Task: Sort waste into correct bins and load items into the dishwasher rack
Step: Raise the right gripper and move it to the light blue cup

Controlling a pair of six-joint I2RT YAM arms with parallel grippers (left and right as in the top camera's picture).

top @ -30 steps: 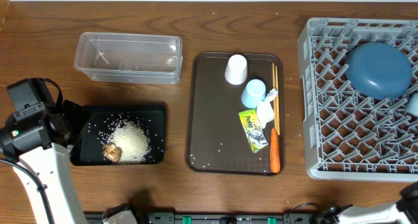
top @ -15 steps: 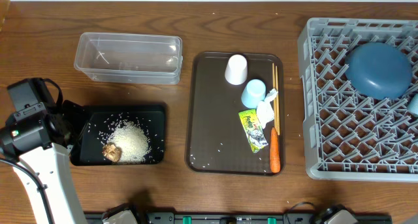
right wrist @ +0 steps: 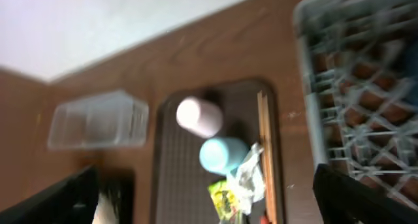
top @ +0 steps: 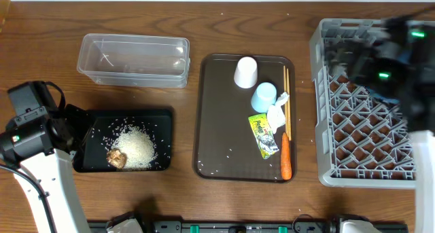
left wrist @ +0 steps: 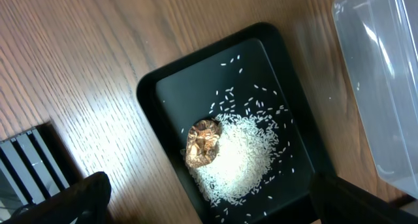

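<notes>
The left hand [left wrist: 215, 208] hangs released, its fingers spread wide with nothing between them, above the near end of the black tray [left wrist: 147, 96] on the wooden worktop [top: 204, 22]; just ahead of it, inside that tray, lies the white rice [left wrist: 245, 152] with the brown food lump [left wrist: 204, 142] touching the heap's edge, loose grains scattered around; the clear tub [left wrist: 385, 87] stands beyond the tray, farther out from this hand, apart from the tray; the right hand [right wrist: 215, 198] is blurred in the overhead view but sits over the dishwasher rack [right wrist: 353, 74], and its own camera shows its fingers wide apart and gripping nothing; to this hand's left lies the brown serving tray [right wrist: 176, 178], carrying the white cup [right wrist: 199, 116], the light-blue cup [right wrist: 223, 154] just beside it, the crumpled tissue [right wrist: 248, 175] touching the blue cup, the chopsticks [right wrist: 264, 129] along the tray's rack-side edge, the foil wrapper [right wrist: 225, 198] and the carrot [top: 286, 158] nearest the robot.
</notes>
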